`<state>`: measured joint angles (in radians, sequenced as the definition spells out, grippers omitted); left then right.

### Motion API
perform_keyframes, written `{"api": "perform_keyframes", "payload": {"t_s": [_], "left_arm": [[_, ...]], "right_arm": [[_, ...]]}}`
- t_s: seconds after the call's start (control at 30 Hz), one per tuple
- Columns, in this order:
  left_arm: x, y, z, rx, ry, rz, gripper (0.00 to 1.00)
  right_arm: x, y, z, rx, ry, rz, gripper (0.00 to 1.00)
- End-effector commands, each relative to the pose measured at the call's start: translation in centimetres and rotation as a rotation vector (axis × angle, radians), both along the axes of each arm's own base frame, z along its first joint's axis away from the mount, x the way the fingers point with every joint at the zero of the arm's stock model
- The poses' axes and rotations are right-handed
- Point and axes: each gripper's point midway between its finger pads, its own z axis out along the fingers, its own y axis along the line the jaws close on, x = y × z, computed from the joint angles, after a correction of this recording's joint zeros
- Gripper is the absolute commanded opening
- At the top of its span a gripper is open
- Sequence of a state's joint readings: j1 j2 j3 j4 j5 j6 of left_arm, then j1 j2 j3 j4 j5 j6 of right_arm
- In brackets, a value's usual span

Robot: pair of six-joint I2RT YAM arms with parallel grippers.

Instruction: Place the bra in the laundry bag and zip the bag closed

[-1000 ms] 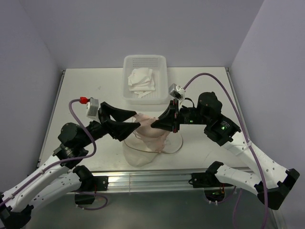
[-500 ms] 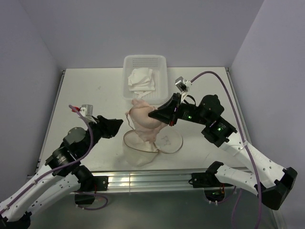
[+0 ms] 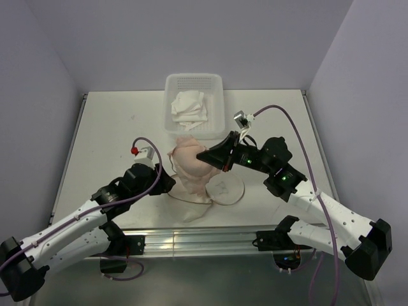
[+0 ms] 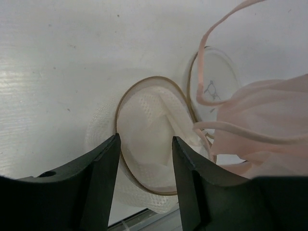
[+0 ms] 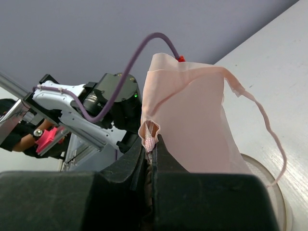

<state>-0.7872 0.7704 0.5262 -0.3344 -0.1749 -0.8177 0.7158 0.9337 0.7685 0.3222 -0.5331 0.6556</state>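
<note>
The right gripper (image 5: 150,144) pinches the peach bra and holds it up, probably to put it in the laundry bag, while the left gripper (image 4: 145,144), jaws apart and empty, hovers over the bag on the table (image 4: 57,57).

Sheer white mesh laundry bag (image 3: 189,160), matt table (image 3: 108,127)

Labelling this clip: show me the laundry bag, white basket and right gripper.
laundry bag (image 3: 190,162), top view, white mesh on the table.
white basket (image 3: 194,81), top view, far wall.
right gripper (image 5: 151,144), right wrist view, between fingertips.
</note>
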Motion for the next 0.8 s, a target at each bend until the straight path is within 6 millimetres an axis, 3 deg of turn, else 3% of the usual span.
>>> {"api": "perform_keyframes", "payload": {"t_s": [0.0, 0.33, 0.4, 0.57, 0.7, 0.77], "left_arm": [[0.1, -1.3, 0.2, -0.044, 0.006, -0.028, 0.52], [0.2, -1.2, -1.3, -0.021, 0.024, -0.021, 0.39], [0.2, -0.8, -1.4, -0.004, 0.025, -0.009, 0.42], [0.4, 0.6, -0.8, 0.014, -0.002, 0.047, 0.61], [0.4, 1.9, 0.6, -0.004, -0.053, 0.093, 0.60], [0.2, 1.9, 0.1, -0.006, -0.042, 0.090, 0.56]], "right_arm": [[-0.6, 0.0, 1.8, 0.071, -0.064, 0.008, 0.00], [-2.7, 0.5, -0.1, 0.061, -0.058, 0.129, 0.00], [-3.0, 0.4, -0.2, 0.072, -0.064, 0.136, 0.00], [-3.6, 0.3, -0.1, 0.070, -0.084, 0.164, 0.00], [-3.5, 0.3, 0.1, 0.090, -0.085, 0.158, 0.00], [-3.6, 0.3, 0.0, 0.098, -0.075, 0.157, 0.00]]}}
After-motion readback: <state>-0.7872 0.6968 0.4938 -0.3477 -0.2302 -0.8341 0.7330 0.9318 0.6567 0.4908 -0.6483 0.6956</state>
